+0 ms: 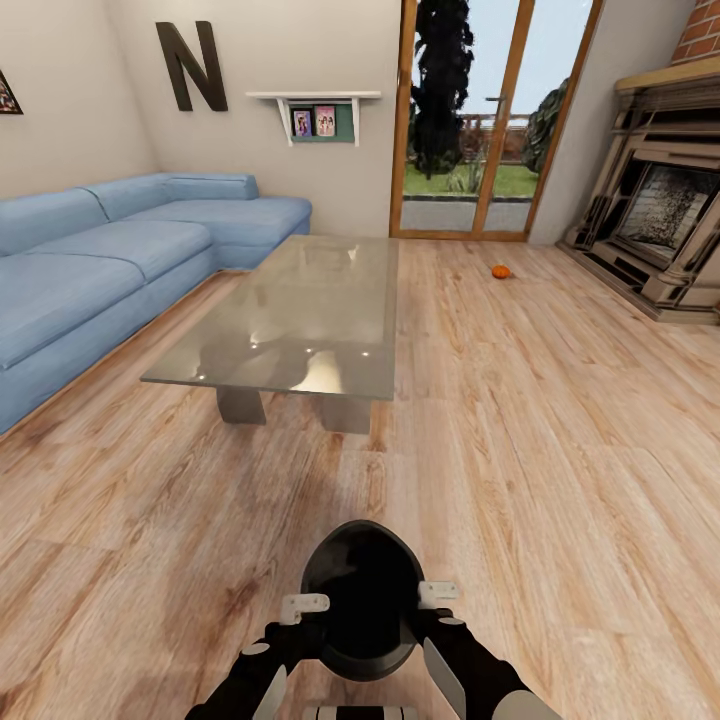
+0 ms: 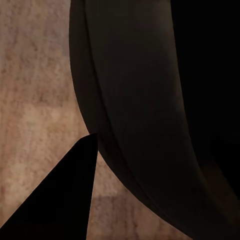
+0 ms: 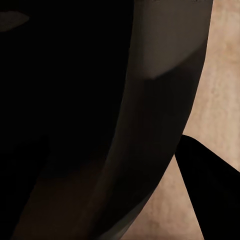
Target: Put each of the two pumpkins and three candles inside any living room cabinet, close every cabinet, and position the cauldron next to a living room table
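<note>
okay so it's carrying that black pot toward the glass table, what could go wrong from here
1. The cauldron is pinched at its sides between the left gripper and the right gripper; if either slips off the curved wall, it could drop onto the floor.
2. The table lies straight ahead with a glass top; driving too far could knock the cauldron into its near edge.
3. One pumpkin sits loose on the floor near the fireplace and could roll if bumped.

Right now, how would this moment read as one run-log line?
cauldron: held between left gripper and right gripper | table: ahead | pumpkin: on floor beyond table, near fireplace | sofa: left
</note>
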